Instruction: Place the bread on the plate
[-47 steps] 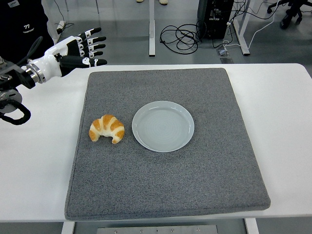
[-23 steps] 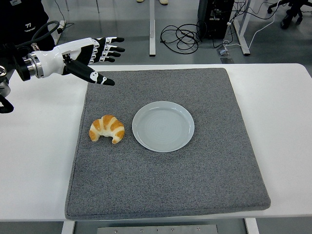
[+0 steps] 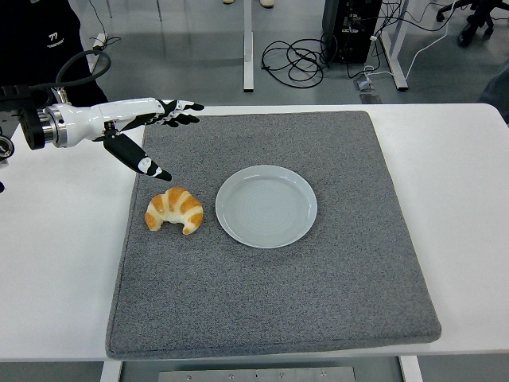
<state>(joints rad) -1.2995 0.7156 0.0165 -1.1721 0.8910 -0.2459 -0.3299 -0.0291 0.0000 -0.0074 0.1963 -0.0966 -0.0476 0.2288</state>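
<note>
A golden croissant [image 3: 174,210] lies on the grey mat [image 3: 334,278], just left of an empty pale blue plate [image 3: 266,205]. My left hand [image 3: 156,131] comes in from the left edge and hovers over the mat's far left corner, above and behind the croissant. Its fingers [image 3: 181,111] are stretched out and its thumb points down toward the croissant without touching it. It holds nothing. My right hand is out of view.
The mat covers most of the white table [image 3: 453,159]. Beyond the far edge are desk legs, coiled cables [image 3: 293,60] and a black computer case [image 3: 350,28] on the floor. A person in dark clothing [image 3: 40,36] stands at top left.
My left hand has moved right and down over the mat's corner, rotating onto its edge, with the thumb dropping toward the croissant. The croissant and plate have not moved.
</note>
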